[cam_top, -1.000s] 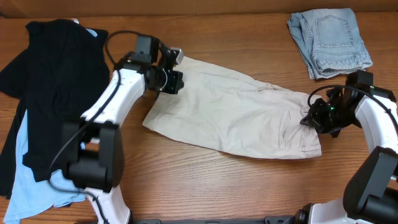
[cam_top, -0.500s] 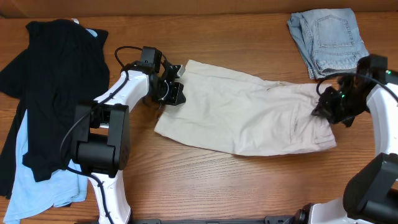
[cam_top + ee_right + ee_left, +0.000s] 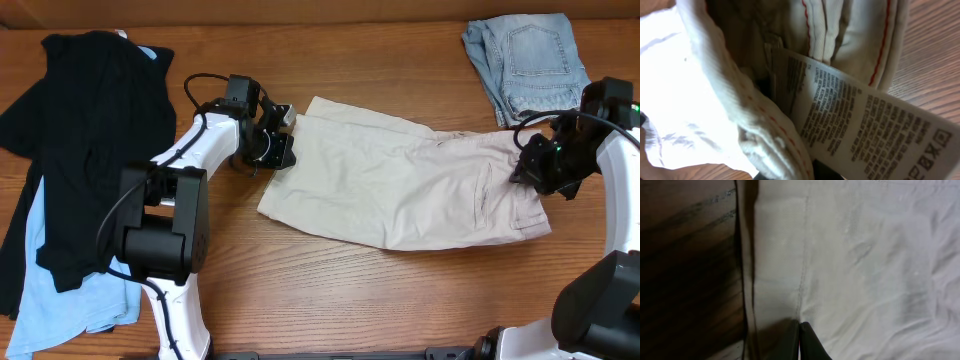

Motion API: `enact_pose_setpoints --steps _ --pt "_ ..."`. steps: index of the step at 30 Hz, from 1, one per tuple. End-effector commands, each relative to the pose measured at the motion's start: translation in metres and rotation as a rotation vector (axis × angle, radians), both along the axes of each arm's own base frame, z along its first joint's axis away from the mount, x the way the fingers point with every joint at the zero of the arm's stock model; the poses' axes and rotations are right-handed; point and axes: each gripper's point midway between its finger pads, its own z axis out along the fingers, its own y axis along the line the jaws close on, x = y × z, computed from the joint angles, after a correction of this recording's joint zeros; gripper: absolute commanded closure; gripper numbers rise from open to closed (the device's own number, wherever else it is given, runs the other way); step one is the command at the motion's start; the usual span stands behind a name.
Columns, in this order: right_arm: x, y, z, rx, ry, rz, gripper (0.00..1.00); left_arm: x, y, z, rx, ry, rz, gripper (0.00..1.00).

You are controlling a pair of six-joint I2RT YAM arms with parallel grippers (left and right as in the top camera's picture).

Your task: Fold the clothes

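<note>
Overhead, the wood-grain tabletop (image 3: 330, 300) carries khaki shorts (image 3: 400, 190); denim shorts (image 3: 530, 65) lie at its far corner. The left pincer (image 3: 283, 153) rests shut on the khaki leg end; the right pincer (image 3: 525, 172) clamps the waistband.

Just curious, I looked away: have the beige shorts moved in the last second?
Yes. The beige shorts slid right: the gap to the black clothes on the left has widened.
</note>
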Motion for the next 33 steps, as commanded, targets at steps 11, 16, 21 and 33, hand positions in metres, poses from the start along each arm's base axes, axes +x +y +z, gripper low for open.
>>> enact_pose_setpoints --steps 11,16,21,33 --pt "0.030 0.044 0.037 -0.039 -0.138 0.152 0.96 -0.008 0.003 -0.032 0.033 0.056 -0.017 0.96" --pt "0.051 0.099 0.042 -0.020 -0.213 0.210 0.96 -0.008 0.002 -0.032 0.030 0.056 -0.017 0.96" --pt "0.079 0.160 0.043 0.016 -0.317 0.262 0.96 -0.008 0.002 -0.032 0.030 0.056 -0.017 0.96" --pt "0.101 0.300 -0.003 0.118 -0.380 0.412 0.96 -0.008 0.002 -0.032 0.032 0.058 -0.017 0.96"
